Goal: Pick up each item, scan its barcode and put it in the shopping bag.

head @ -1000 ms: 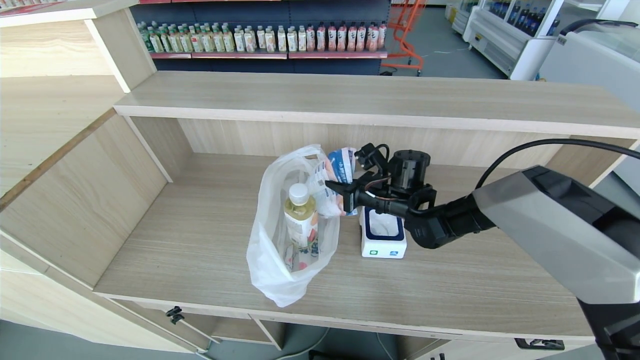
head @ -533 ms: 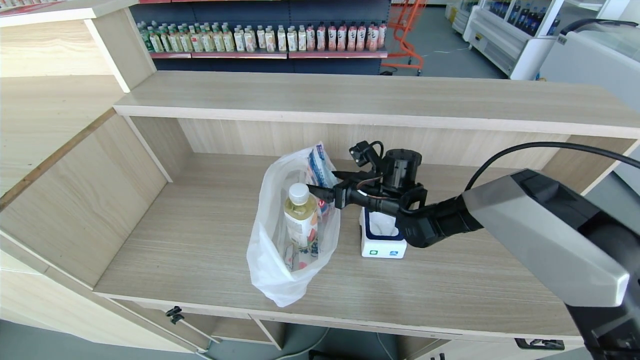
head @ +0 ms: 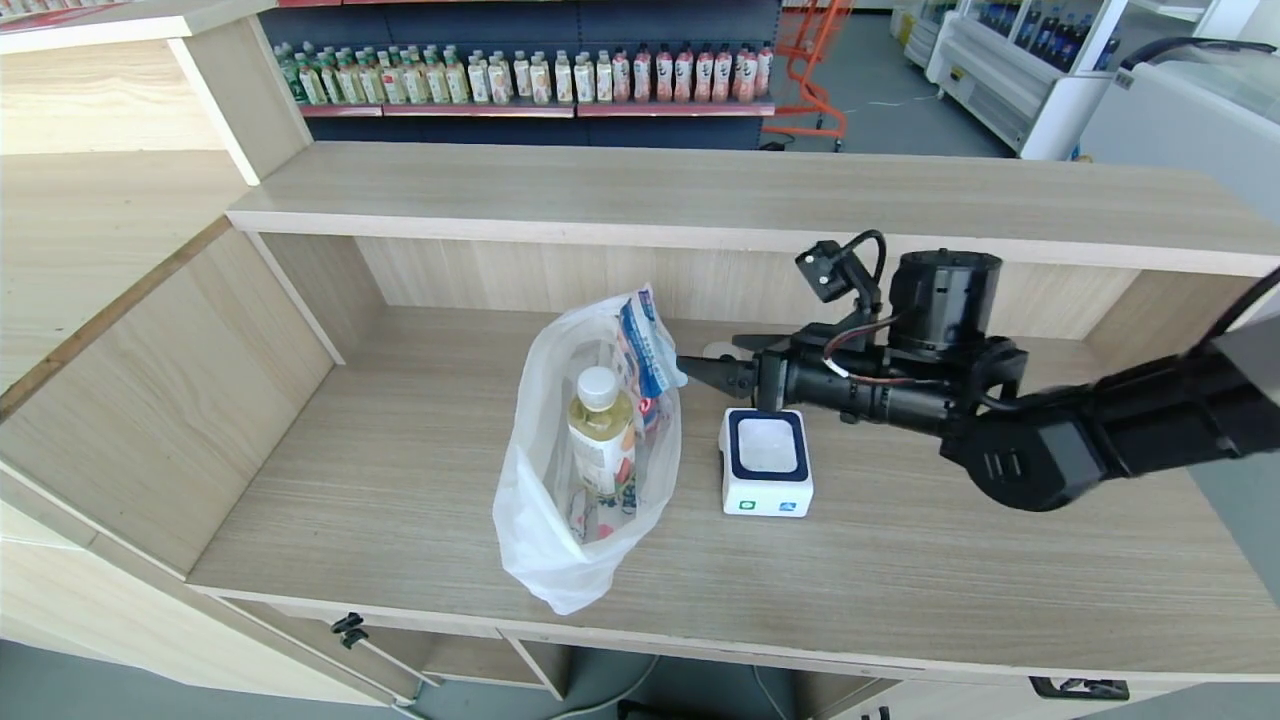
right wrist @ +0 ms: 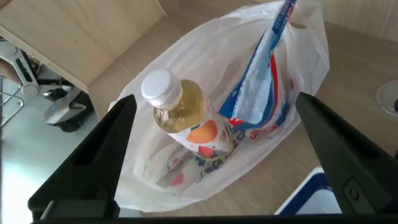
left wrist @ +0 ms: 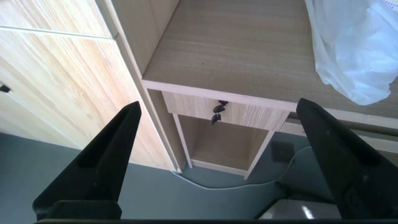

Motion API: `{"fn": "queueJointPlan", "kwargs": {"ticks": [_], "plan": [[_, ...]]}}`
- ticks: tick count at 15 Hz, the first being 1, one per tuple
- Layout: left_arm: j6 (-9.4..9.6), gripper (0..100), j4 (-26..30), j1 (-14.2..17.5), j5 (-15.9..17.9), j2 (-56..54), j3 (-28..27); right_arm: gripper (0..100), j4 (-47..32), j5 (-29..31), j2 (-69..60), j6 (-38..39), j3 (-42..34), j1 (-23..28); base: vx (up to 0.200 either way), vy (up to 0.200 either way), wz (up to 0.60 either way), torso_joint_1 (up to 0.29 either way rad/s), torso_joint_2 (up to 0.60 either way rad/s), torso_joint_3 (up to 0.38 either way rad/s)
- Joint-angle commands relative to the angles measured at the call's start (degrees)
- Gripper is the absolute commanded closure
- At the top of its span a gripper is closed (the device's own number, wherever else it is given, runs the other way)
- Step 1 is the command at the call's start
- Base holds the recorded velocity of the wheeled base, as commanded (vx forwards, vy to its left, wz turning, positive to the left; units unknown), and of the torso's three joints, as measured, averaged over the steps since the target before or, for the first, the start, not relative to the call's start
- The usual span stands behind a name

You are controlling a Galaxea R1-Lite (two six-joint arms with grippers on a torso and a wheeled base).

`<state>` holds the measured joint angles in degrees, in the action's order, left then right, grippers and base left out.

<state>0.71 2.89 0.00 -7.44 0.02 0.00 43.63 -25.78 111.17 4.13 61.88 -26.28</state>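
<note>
A white plastic shopping bag [head: 560,500] stands open on the wooden counter [head: 400,480]. Inside it a tea bottle [head: 600,430] with a white cap stands upright, and a blue-and-white snack packet [head: 645,345] leans against the bag's right rim. The right wrist view looks down on the bottle [right wrist: 180,109] and the packet [right wrist: 258,87]. My right gripper [head: 712,362] is open and empty, just right of the packet and above the white barcode scanner [head: 766,462]. My left gripper [left wrist: 219,107] is open and empty, above and just out past the counter's front edge.
A raised wooden ledge [head: 740,200] runs behind the counter, and a side panel [head: 170,400] walls it on the left. A small black handle [left wrist: 217,112] sits under the front edge. Store shelves of bottles [head: 520,75] stand far behind.
My right gripper let go of the snack packet, which now stands in the bag. The arm then drew back to the right, uncovering the scanner.
</note>
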Motion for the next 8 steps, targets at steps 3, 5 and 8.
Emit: {"fn": "queueJointPlan", "kwargs": {"ticks": [3,5,8], "plan": [[0.0,0,0.01,0.0,-0.03,-0.02,0.0,0,-7.42,11.28,-47.8,-3.43,-45.18,12.04,0.0,0.0,0.0,0.0,0.0,0.0],[0.0,0,0.01,0.0,-0.03,-0.02,0.0,0,-18.76,12.51,-61.07,-3.34,-50.81,14.51,0.0,0.0,0.0,0.0,0.0,0.0],[0.0,0,0.01,0.0,-0.03,-0.02,0.0,0,-28.86,19.81,-84.01,-3.34,-61.88,17.76,0.0,0.0,0.0,0.0,0.0,0.0]]}}
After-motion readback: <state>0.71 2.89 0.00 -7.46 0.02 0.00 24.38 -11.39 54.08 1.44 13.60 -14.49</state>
